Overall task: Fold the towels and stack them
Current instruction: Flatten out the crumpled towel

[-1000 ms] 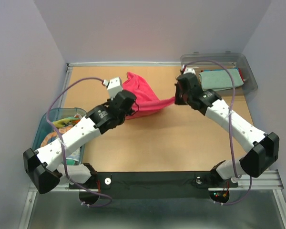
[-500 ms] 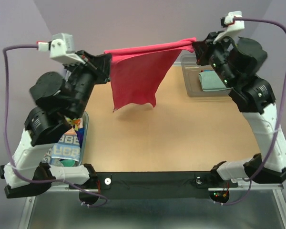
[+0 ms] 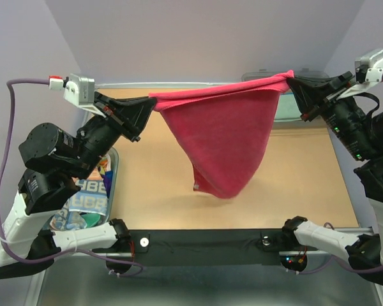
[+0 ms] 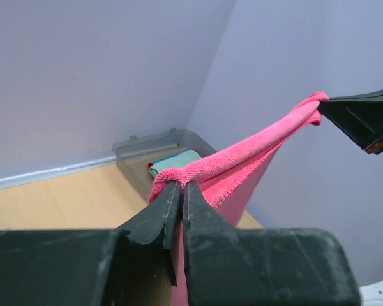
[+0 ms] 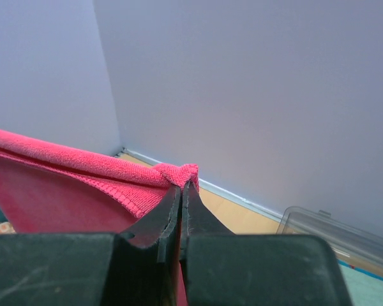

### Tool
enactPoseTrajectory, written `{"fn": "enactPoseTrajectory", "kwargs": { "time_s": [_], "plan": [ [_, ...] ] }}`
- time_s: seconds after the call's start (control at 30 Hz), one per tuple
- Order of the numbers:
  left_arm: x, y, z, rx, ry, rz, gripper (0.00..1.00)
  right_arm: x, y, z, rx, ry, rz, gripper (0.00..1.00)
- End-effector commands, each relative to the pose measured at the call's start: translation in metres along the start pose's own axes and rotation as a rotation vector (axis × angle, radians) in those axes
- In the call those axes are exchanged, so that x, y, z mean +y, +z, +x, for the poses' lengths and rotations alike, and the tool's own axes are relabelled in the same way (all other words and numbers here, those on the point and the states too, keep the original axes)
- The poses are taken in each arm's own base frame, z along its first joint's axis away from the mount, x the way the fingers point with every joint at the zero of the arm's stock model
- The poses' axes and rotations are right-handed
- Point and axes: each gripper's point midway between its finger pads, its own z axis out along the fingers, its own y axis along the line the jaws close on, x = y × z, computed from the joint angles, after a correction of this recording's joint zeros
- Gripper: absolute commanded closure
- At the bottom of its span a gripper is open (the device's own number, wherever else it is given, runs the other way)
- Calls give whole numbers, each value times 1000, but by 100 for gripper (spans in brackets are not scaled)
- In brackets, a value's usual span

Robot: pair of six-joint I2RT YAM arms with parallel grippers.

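A magenta pink towel (image 3: pixel 220 140) hangs high above the table, stretched between both grippers and sagging in a deep pouch. My left gripper (image 3: pixel 152 102) is shut on its left top corner. My right gripper (image 3: pixel 292 80) is shut on the right top corner. The left wrist view shows the left gripper (image 4: pixel 180 185) pinching the towel (image 4: pixel 242 162), with the right gripper (image 4: pixel 364 118) at the far end. In the right wrist view the right gripper (image 5: pixel 183 185) clamps a bunched corner of the towel (image 5: pixel 70 159). A folded teal towel (image 4: pixel 175 160) lies in the clear bin (image 4: pixel 140 150).
The clear bin (image 3: pixel 255 74) stands at the back right, partly hidden behind the hanging towel. A blue-rimmed tub (image 3: pixel 112 178) at the left edge holds a striped lettered towel (image 3: pixel 89 194) and other cloths. Purple cables loop from both wrists. Walls close in the back and sides.
Both arms rose from the table and spread apart, lifting the pink towel with them. It went from a bunched heap to a taut top edge with the cloth hanging below.
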Motion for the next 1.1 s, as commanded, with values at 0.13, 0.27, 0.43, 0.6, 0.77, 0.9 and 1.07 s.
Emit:
{"fn": "enactPoseTrajectory", "kwargs": {
  "time_s": [0.13,0.27,0.43,0.6,0.77,0.9,1.07],
  "plan": [
    [63,14,4,-51,-15,-395,100,-35,49,43,107,-43,205,99],
    [116,38,41,-8,94,-655,100,-57,86,87,209,-101,341,99],
    [211,79,109,77,133,-788,100,-67,142,151,291,-183,389,99],
    [296,120,165,184,134,-833,100,-94,201,239,391,-171,386,99],
    [344,159,187,243,160,-847,100,-129,235,304,452,-130,397,99],
    [364,184,206,289,162,-831,100,-140,246,349,510,-117,378,99],
    [371,180,240,372,128,-823,100,-143,239,393,584,-80,322,99]
  ]
}}
